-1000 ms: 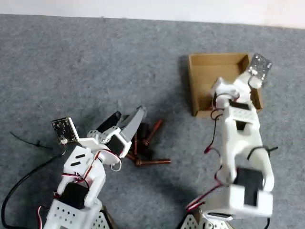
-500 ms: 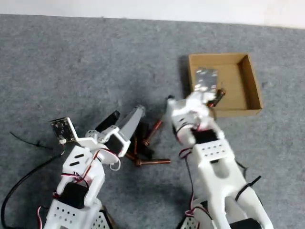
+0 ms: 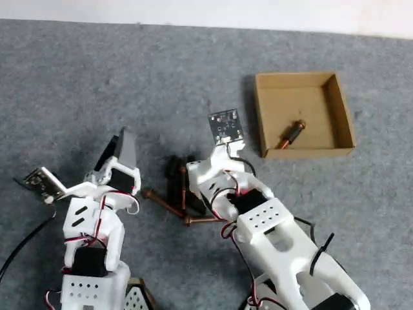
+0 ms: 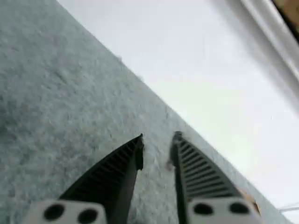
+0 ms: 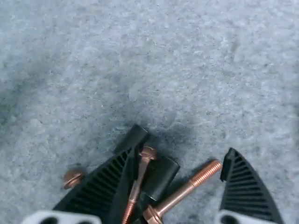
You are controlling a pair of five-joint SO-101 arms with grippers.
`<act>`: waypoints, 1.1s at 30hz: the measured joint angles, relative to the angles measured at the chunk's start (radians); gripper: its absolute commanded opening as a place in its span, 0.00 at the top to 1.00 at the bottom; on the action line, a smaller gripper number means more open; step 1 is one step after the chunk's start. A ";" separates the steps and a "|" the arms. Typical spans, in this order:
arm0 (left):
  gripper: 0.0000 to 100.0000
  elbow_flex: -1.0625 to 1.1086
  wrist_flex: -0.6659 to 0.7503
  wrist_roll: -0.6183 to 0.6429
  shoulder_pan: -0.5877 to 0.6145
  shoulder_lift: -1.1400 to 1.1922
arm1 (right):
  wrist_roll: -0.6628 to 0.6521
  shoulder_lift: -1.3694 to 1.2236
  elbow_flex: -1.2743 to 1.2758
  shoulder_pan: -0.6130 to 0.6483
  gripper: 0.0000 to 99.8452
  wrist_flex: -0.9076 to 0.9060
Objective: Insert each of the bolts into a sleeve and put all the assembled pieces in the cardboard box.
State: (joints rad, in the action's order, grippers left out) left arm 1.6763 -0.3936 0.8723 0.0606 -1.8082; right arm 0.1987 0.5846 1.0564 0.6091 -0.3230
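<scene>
The right gripper [image 5: 183,156] stands wide apart, low over a small heap of parts, with nothing clamped between its black ribbed fingers [image 5: 105,184]. In the gap lies a short black cylindrical sleeve [image 5: 161,176]. A long copper-coloured threaded bolt [image 5: 187,184] lies against it and slants towards the farther finger. A second copper bolt [image 5: 139,175] lies right along the nearer finger, its head touching a second black sleeve [image 5: 132,138] just past that fingertip. The round head of a third copper bolt [image 5: 73,178] shows outside the same finger, on the grey felt-like table cover [image 5: 196,60].

In the high view this heap [image 3: 184,200] lies between the two arms, partly under the right arm's wrist.

The square brown cardboard box [image 3: 310,106] sits well apart from the heap, off to the right arm's far side. It holds one assembled piece [image 3: 290,134], a copper bolt in a dark sleeve, lying slantwise on the box floor.

The left gripper [image 4: 156,149] is only narrowly parted and holds nothing. It is tilted up, away from the heap, and points over bare cover towards a white surface beyond the table.
</scene>
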 measured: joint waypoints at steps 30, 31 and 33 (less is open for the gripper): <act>0.89 0.000 0.003 0.002 0.003 0.000 | -0.400 0.012 0.064 0.198 0.74 -0.390; 0.89 0.000 0.003 0.002 0.003 0.000 | -0.400 0.012 0.069 0.198 0.74 -0.388; 0.89 0.000 0.003 0.002 0.003 0.000 | -0.400 0.014 0.078 0.198 0.74 -0.377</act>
State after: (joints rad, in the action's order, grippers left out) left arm 1.6763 -0.3905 0.8738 0.0637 -1.8082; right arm -0.2018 0.5984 1.1347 0.8071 -0.7004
